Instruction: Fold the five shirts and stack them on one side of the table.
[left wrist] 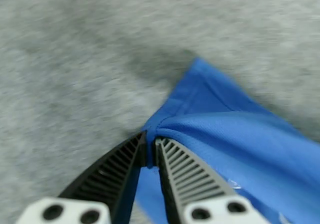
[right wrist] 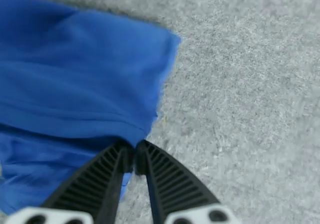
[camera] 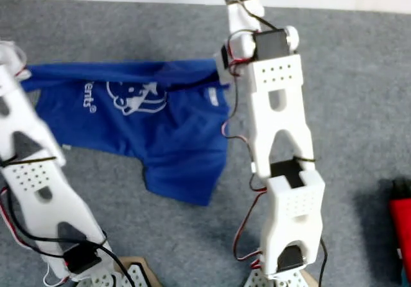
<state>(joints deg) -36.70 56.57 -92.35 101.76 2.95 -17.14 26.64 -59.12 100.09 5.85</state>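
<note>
Now pinching the blue shirt (camera: 168, 139) at two of its ends. With the left gripper (left wrist: 150, 151): clamped on a folded corner of the cloth, black ribbed fingers (left wrist: 182, 176) almost together, nothing but thin fabric between them. Just past those fingertips, a bunched ridge of blue running away from the gripper to one side; on the other side of the gripper, bare grey table cover (camera: 347, 75). With the right gripper (right wrist: 134, 156): likewise pressed closed, holding an edge of the same shirt right at the tips. Ahead of this gripper and to one side, a broad layer of blue with a soft fold across it; to the other side, grey cover. Seen from above, stretched between the two grippers along its far edge, white print (camera: 131, 97) facing up and lying nearer to the left gripper than to the right one. From the right gripper back toward the arm's base, a loose part of the shirt spread on the cover, ending in a slanted edge. Held edge raised off the cover. Well apart from the right gripper, on its side away from the shirt, a red thing (camera: 401, 226) at the border, partly cut off.
</note>
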